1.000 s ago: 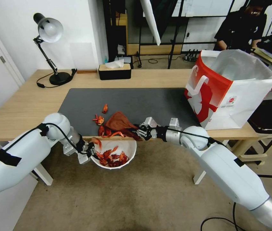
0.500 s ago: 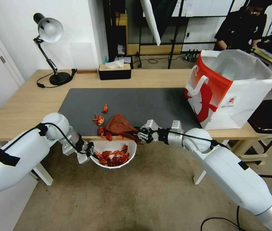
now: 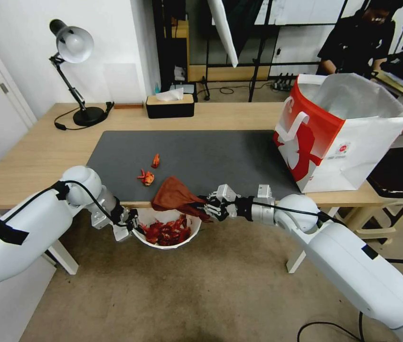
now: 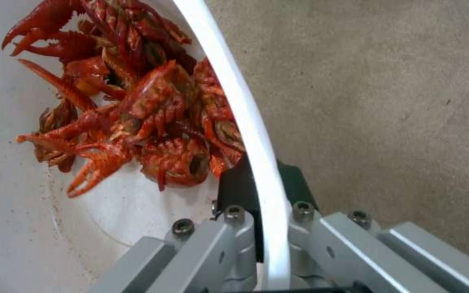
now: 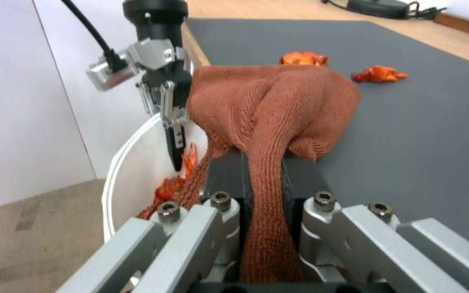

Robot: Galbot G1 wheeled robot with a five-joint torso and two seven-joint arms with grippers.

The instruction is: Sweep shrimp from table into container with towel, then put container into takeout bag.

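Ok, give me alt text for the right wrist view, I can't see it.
The right gripper pinches a rust-brown towel at the mat's near edge, over the white container that the left gripper holds. Two shrimp lie on the mat.

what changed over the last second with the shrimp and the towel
The right gripper, shut on the towel, dragged it to the table edge, pushing the near shrimp into the container. The left gripper stayed clamped on the rim. Two stray shrimp pieces and the takeout bag stayed put.

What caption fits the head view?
Right tool drags towel over the table edge; left tool holds bowl of shrimp below; two pieces remain.
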